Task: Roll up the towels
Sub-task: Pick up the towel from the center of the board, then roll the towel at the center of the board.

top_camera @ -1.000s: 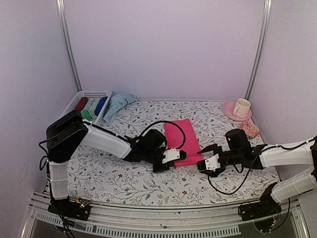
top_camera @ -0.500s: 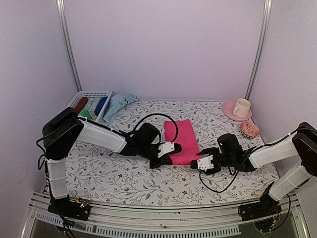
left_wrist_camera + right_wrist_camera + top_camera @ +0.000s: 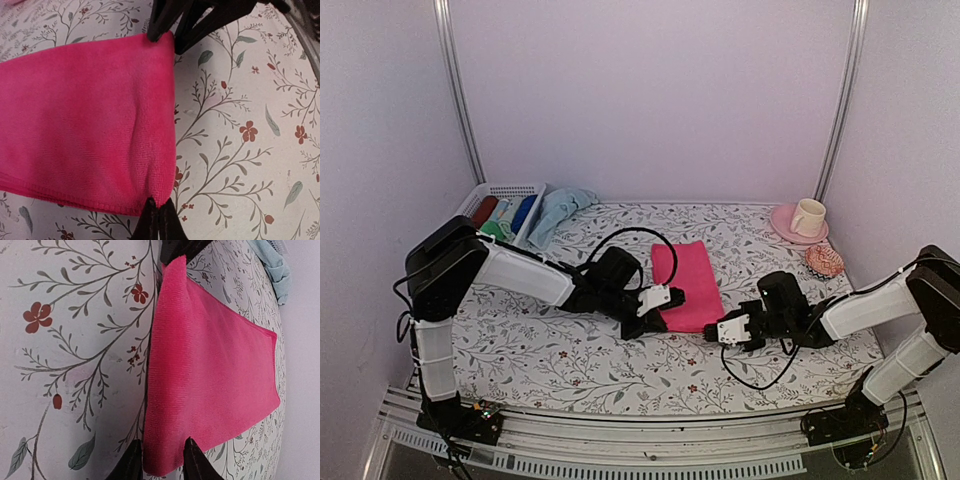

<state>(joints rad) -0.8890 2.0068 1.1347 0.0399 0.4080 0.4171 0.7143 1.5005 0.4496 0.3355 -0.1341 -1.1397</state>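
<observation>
Both grippers sit at the near short edge of the pink towel (image 3: 85, 120), one per corner. We judge this is so the edge can be lifted evenly and turned over to start the roll.

Left gripper (image 3: 159, 222): fingers pressed together, pinching the corner's tip. The towel spreads away from them toward the right gripper (image 3: 162, 462) at the far end of that edge.

Right gripper: fingers slightly apart, one on each side of its corner, with cloth filling the gap. We can't tell if they bite.

The pink towel is flat and unrolled on the floral tablecloth (image 3: 570, 360). It is a bright terry rectangle with a stitched hem and a soft crease near the held edge.

The pale blue towel (image 3: 558, 212) is crumpled, well beyond both sets of fingers, beside the white basket (image 3: 510, 187).
</observation>
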